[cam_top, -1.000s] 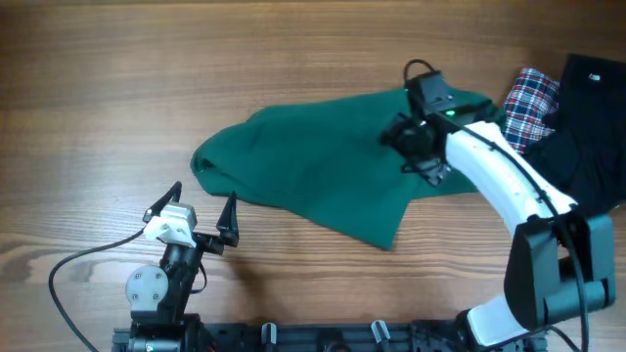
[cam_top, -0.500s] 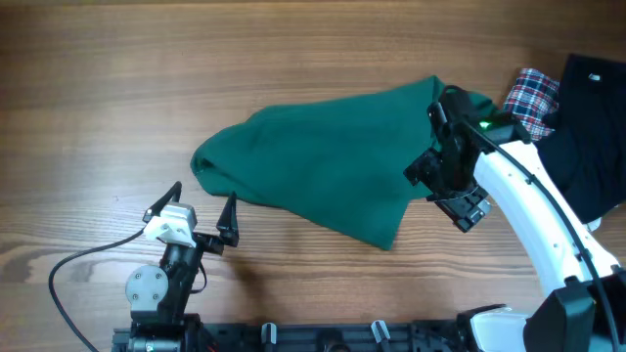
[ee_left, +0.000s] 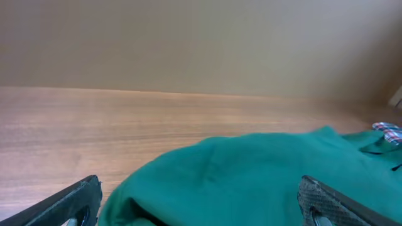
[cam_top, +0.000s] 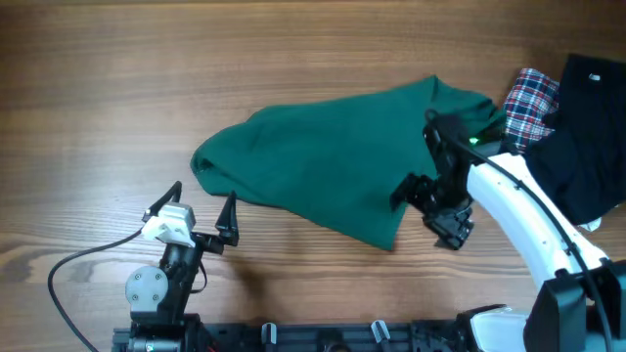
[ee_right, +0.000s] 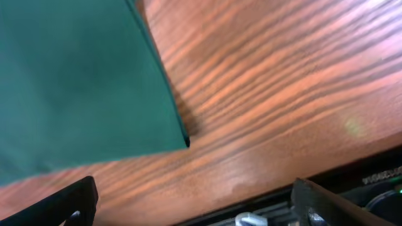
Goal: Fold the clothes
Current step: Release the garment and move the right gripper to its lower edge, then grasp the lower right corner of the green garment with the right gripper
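The dark teal-green garment point(cam_top: 323, 161) lies spread and partly folded across the middle of the wooden table. It fills the lower part of the left wrist view point(ee_left: 251, 179), and its front corner shows in the right wrist view point(ee_right: 75, 75). My right gripper point(cam_top: 430, 210) is open and empty, just off the garment's front right corner, over bare wood point(ee_right: 195, 207). My left gripper point(cam_top: 201, 210) is open and empty near the table's front, just short of the garment's left fold point(ee_left: 198, 207).
A red-white-blue plaid cloth point(cam_top: 528, 103) and a black garment point(cam_top: 592, 127) lie at the right edge, behind my right arm. The plaid also peeks in at the far right of the left wrist view point(ee_left: 389, 130). The table's front edge is close below the right gripper.
My right gripper has moved from over the garment's right part toward the front, off the cloth. The garment's right edge now lies flat. The left arm has not moved.
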Robot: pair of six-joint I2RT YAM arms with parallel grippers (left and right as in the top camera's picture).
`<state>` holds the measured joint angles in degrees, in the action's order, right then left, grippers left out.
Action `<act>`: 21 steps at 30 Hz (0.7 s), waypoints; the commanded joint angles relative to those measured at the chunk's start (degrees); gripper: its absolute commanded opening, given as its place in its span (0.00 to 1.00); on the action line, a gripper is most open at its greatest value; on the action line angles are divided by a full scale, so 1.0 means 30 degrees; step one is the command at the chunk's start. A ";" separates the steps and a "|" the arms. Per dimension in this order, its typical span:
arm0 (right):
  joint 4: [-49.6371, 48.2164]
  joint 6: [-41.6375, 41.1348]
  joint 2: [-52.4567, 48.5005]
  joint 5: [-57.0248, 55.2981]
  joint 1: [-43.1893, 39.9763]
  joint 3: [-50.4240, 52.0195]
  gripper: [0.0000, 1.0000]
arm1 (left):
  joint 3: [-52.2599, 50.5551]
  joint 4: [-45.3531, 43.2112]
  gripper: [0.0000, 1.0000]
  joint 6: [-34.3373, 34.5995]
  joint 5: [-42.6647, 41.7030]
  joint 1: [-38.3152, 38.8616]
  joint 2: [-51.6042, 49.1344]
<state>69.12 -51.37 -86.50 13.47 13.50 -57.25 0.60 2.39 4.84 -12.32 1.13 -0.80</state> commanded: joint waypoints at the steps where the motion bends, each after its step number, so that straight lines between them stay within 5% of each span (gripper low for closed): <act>1: -0.0714 -0.1494 0.0605 0.1384 0.0430 0.2004 1.00 | -0.0095 0.0182 1.00 0.0619 -0.0066 0.0080 0.0138; 21: -0.9610 -0.2091 0.0794 0.6273 0.0452 0.6987 1.00 | -0.0095 0.0342 1.00 0.0612 0.0940 0.0073 -0.3774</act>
<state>42.22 -56.73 -84.73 30.20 14.59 -37.21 0.60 3.18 5.93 -10.33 1.13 -12.05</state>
